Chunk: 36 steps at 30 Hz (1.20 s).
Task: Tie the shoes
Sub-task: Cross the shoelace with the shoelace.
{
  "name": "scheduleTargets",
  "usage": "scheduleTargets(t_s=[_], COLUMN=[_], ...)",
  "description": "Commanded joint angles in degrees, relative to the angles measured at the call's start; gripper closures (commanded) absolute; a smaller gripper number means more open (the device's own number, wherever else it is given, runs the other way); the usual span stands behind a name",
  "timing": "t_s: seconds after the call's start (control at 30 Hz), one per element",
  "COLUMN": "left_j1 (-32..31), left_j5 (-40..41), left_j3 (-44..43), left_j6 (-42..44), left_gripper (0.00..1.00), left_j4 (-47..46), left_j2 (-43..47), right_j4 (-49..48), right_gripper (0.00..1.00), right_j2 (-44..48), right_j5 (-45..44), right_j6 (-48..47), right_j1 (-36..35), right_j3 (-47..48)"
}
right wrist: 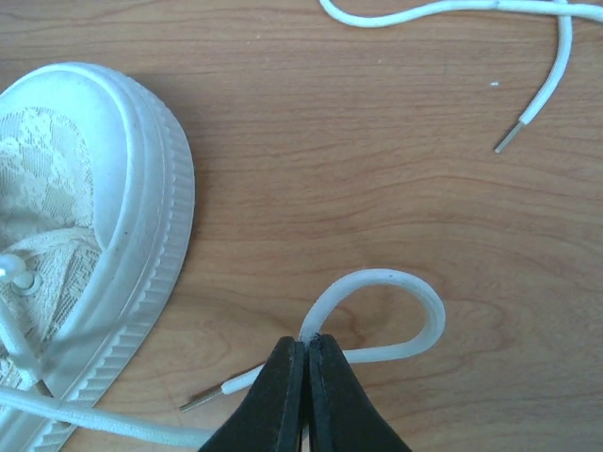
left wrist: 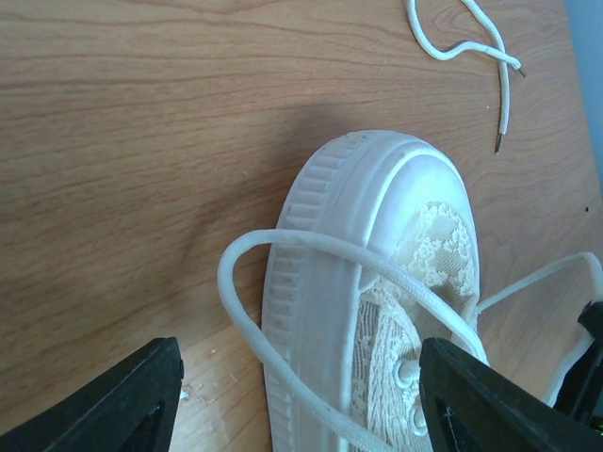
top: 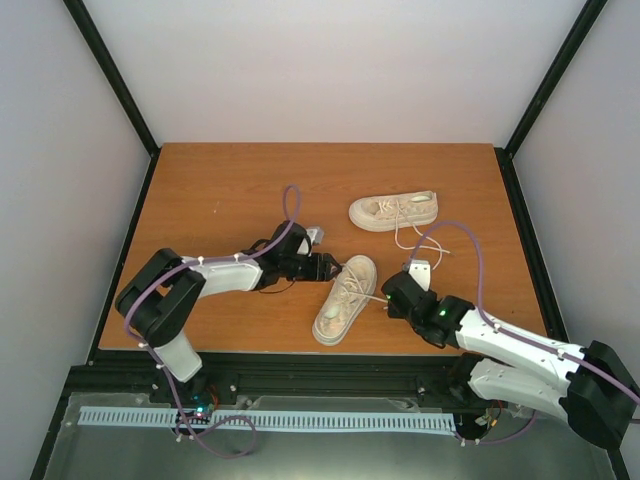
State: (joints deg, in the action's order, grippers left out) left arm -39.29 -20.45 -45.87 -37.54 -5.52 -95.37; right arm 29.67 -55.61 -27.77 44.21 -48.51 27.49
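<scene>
The near shoe (top: 345, 298) lies on the table (top: 220, 190) between the two arms. The far shoe (top: 393, 211) rests behind it, well apart, with its laces trailing loose. Just to the right of the near shoe, the right gripper (right wrist: 303, 347) has its jaws pressed together on the base of a small lace loop (right wrist: 415, 311), whose short tagged end pokes out beside the fingers. At the shoe's left side, the left gripper (top: 335, 268) stands wide apart and holds nothing. Its fingers straddle the toe rim and a second loop (left wrist: 236, 282) that arcs out from the shoe over the wood. The work looks to be at the bow-forming step (one ear pinched, the other not yet taken). The next move probably calls for the left fingers to pinch that second loop near its base. The fingertips are both in view, but I cannot tell whether the loop sits squarely between them.
</scene>
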Motion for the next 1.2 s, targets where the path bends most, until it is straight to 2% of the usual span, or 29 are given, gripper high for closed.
scheduleTargets(t_s=[0.0, 0.1, 0.23, 0.3, 0.33, 0.4, 0.5, 0.77, 0.9, 1.03, 1.17], left_j1=[-0.25, -0.26, -0.22, -0.26, -0.26, -0.26, -0.26, -0.26, -0.26, -0.26, -0.26], left_j5=[-2.49, -3.85, -5.39, -4.96, -4.48, -2.99, -0.32, 4.53, 4.31, 5.45, 3.92], left_j3=[-3.06, -3.63, -4.44, -4.56, -4.43, -3.9, -1.4, 8.38, 12.37, 15.22, 15.38], left_j6=[-3.41, -4.51, -5.5, -5.27, -4.93, -4.36, -3.69, 0.14, 3.05, 6.16, 9.71], left_gripper=[0.29, 0.32, 0.44, 0.56, 0.66, 0.79, 0.94, 0.99, 0.99, 0.99, 0.99], left_j4=[0.66, -0.41, -1.76, -2.11, -2.25, -2.82, -5.98, -14.68, -16.12, -15.05, -12.28], left_j2=[-2.46, -4.45, -6.58, -6.6, -6.11, -4.82, -1.76, 9.89, 16.04, 23.04, 27.64], right_j4=[-3.3, -3.33, -3.06, -3.34, -3.75, -4.67, -6.2, -9.9, -14.49, -14.46, -14.69], right_gripper=[0.97, 0.97, 0.97, 0.97, 0.97, 0.97, 0.97, 0.97, 0.97, 0.97, 0.97], right_j2=[0.19, 0.65, 1.75, 2.37, 2.73, 2.87, 2.11, -6.56, -14.27, -23.91, -30.38], right_j5=[0.69, 0.21, -0.14, 0.08, 0.41, 1.25, 2.12, 1.67, 9.53, 18.29, 21.73], right_j6=[1.15, 0.51, 0.09, -0.36, -0.89, -1.95, -3.35, -10.97, -16.18, -21.36, -23.25], right_j1=[0.16, 0.15, 0.09, 0.16, 0.16, 0.17, 0.16, 0.57, 2.46, 2.54, 2.54], right_j3=[-0.76, -0.6, -0.28, -0.18, -0.07, 0.43, 1.71, 12.45, 18.47, 27.58, 33.48])
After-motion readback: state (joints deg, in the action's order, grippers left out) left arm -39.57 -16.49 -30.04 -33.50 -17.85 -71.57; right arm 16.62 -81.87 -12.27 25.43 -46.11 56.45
